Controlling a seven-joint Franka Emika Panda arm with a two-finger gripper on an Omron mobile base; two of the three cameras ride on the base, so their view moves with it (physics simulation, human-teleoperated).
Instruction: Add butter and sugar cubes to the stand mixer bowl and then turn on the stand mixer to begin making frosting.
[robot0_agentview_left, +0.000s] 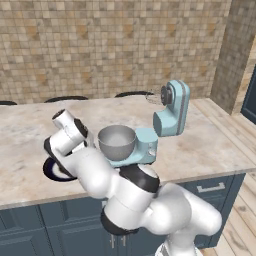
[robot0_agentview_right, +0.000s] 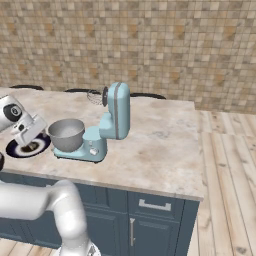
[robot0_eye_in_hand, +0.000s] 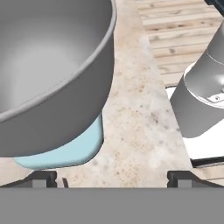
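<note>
one gripper (robot0_eye_in_hand: 112, 177) hangs low over the counter (robot0_eye_in_hand: 131, 127), its two dark fingertips (robot0_eye_in_hand: 41, 178) spread wide apart with nothing between them, only bare speckled stone. just beyond the left tip sits the one grey metal bowl (robot0_eye_in_hand: 48, 74), wide-mouthed, its inside showing nothing from here, resting on the pale blue base of the single stand mixer (robot0_agentview_left: 170, 117). from the base cameras the hand hovers over one dark blue plate (robot0_agentview_right: 15, 148) with a white ring, just left of the bowl; what lies on the plate is too small and too hidden by the arm to make out, so i cannot tell where the butter or sugar cubes are. the mixer's head is tilted back and its one wire whisk (robot0_agentview_right: 93, 96) points left, out over the bowl's side. right of the mixer the counter runs bare and open to its edge, with wooden floor (robot0_agentview_right: 230, 165) past it. three dark round shapes lie along the counter's far edge.
</note>
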